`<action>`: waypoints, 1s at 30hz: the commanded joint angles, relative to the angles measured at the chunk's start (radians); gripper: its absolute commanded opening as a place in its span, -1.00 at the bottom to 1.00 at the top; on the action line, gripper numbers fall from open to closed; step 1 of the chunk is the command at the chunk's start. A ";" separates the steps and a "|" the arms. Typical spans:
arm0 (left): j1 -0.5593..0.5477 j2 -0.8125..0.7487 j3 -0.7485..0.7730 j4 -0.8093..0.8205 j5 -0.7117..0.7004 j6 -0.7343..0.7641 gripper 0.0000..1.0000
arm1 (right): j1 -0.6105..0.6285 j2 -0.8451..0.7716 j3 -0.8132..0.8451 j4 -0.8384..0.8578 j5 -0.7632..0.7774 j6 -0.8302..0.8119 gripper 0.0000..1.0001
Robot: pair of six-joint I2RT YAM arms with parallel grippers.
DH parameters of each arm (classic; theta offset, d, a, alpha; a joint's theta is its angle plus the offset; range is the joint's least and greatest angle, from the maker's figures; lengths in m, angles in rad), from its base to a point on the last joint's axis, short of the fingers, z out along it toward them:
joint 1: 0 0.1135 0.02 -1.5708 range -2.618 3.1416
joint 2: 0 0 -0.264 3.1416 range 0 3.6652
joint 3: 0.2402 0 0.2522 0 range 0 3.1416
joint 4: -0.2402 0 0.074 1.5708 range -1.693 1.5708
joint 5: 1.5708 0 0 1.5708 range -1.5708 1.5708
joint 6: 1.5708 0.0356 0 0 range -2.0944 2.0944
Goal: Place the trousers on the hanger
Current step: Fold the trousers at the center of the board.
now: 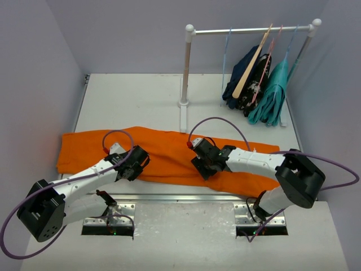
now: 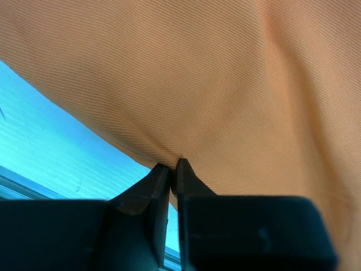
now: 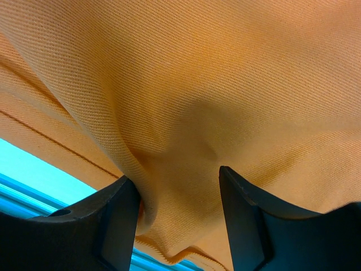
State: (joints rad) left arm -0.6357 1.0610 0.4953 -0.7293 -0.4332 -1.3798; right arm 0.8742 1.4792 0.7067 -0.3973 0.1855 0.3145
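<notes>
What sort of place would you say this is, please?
Probably a robot lab's test booth, not a home: plain pale walls box in a white table, a left arm and right arm are bolted at its edge, and a small clothes rail stands behind orange trousers.

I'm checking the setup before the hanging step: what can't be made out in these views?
Top view: the thin pale blue wire hanger on the rack is too slender; its triangle and hook are unclear.
Top view: the left gripper and right gripper cover part of the bright orange cloth trousers; the waist end cannot be told.
Wrist views: cloth fills both frames, so rack and hanger are out of view.
</notes>
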 commanded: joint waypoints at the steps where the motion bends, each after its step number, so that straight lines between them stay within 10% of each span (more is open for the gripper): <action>1: -0.006 0.010 -0.001 -0.016 -0.018 0.024 -0.64 | -0.006 -0.014 -0.004 -0.012 0.006 0.000 0.14; 7: -0.006 0.004 0.001 -0.015 -0.021 0.023 -0.56 | -0.006 -0.010 -0.006 -0.012 0.002 -0.002 0.13; 19: -0.006 -0.014 -0.001 -0.023 -0.027 0.017 -1.00 | -0.028 -0.029 -0.018 -0.010 0.008 0.013 0.14; 30: -0.009 -0.254 0.031 -0.137 -0.082 0.034 -1.00 | -0.265 -0.239 -0.104 0.038 -0.238 0.095 0.54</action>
State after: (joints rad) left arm -0.6357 0.8673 0.4964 -0.8138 -0.4605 -1.3583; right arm 0.6718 1.3017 0.6210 -0.3779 0.0322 0.3786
